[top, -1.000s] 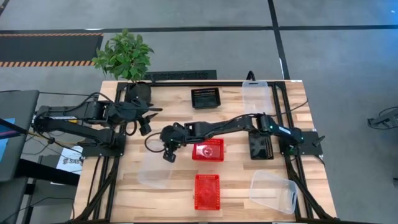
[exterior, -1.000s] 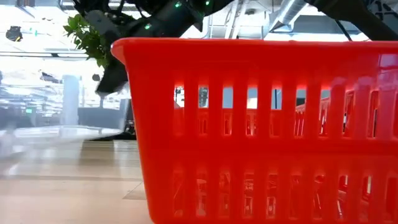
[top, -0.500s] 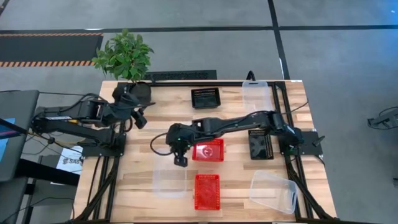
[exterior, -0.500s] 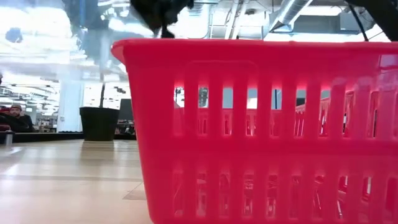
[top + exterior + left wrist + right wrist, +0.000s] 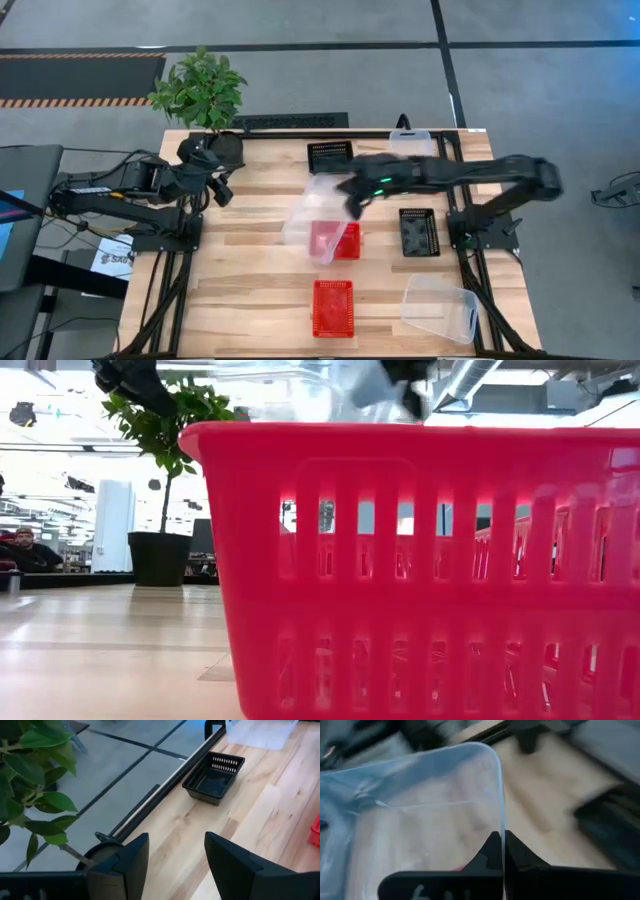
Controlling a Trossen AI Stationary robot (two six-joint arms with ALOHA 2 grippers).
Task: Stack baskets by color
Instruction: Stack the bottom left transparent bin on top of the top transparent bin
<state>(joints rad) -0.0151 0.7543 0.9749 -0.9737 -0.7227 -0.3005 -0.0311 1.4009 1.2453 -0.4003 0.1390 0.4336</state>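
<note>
Wooden table (image 5: 250, 300), grey floor around it. Right gripper (image 5: 352, 197) pinched on rim of clear bin (image 5: 318, 215), bin tilted in air over red basket (image 5: 336, 240). Thin one-edge hold: bin may swing or slip, dropping onto red basket. Left gripper (image 5: 218, 185) spread, empty, near plant pot (image 5: 226, 148).

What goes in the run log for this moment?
right gripper: shut on clear translucent plastic bin, lifted over red perforated basket | left gripper: open, empty, by potted plant
</note>
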